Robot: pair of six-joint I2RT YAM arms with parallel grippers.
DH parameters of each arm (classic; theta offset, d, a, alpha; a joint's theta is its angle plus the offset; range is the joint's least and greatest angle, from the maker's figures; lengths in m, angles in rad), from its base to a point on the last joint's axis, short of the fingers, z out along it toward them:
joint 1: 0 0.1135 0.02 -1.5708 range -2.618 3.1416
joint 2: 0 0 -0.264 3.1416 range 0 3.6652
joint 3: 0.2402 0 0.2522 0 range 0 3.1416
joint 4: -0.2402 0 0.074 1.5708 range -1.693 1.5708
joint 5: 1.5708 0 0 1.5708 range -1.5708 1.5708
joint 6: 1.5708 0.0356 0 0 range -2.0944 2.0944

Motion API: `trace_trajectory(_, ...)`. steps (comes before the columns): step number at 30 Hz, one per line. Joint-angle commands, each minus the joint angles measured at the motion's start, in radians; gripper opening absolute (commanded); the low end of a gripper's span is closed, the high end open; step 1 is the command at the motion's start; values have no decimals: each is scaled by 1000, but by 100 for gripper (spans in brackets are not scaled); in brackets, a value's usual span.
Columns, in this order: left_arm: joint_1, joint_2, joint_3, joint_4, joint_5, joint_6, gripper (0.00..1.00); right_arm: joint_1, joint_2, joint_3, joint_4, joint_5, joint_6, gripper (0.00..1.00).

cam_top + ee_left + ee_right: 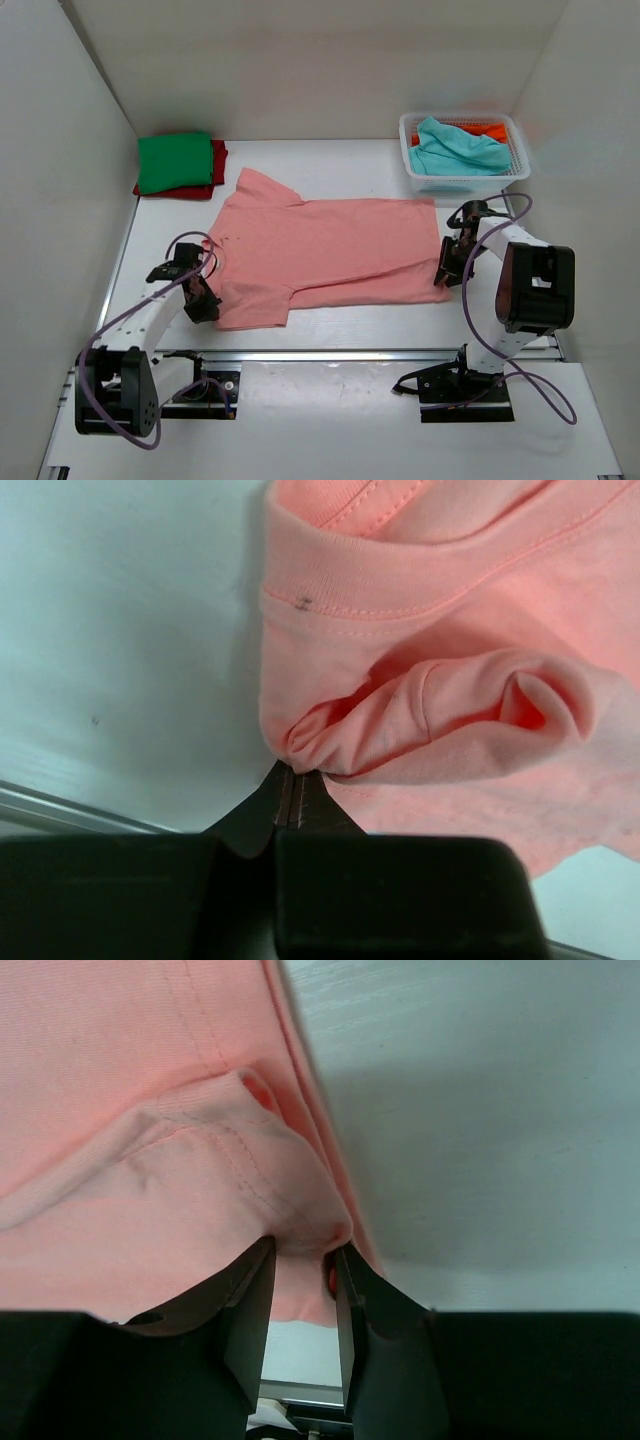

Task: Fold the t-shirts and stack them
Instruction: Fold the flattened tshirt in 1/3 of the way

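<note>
The salmon-pink t-shirt (pixel 330 250) lies spread flat on the white table, collar to the left and hem to the right. My left gripper (pixel 205 300) is at its near left sleeve. In the left wrist view the left gripper (pixel 290 772) is shut on a bunched fold of the pink cloth (pixel 430 710). My right gripper (pixel 443 272) is at the near right hem corner. In the right wrist view the right gripper (pixel 303 1252) has a raised fold of the hem (pixel 250 1170) between its fingertips, jaws a little apart around it.
A folded green t-shirt (pixel 175 160) lies on a folded red one (pixel 217 172) at the back left. A white lattice basket (pixel 425 183) at the back right holds a teal t-shirt (pixel 455 148) and an orange one (pixel 485 129). White walls enclose the table.
</note>
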Motion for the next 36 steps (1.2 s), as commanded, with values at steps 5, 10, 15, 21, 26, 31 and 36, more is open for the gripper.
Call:
trace_trajectory(5,4,-123,-3,-64,19,-4,0,-39,-55,-37,-18,51,-40,26)
trace_trajectory(10,7,-162,52,-110,32,-10,0,-52,-104,-40,-52,37,-37,26)
trace_trajectory(15,10,-173,110,-133,-6,4,0,-26,-156,6,-46,15,-34,26)
trace_trajectory(21,11,-160,130,-107,29,2,40,14,-149,41,72,-44,-36,27)
trace_trajectory(26,5,-143,181,-112,-9,9,63,-1,-104,35,143,-87,-28,32)
trace_trajectory(31,-16,-82,266,-74,-44,16,61,-12,-89,29,226,-116,-25,32)
trace_trajectory(36,-4,52,346,26,-18,-4,60,0,-47,48,226,-104,-7,34)
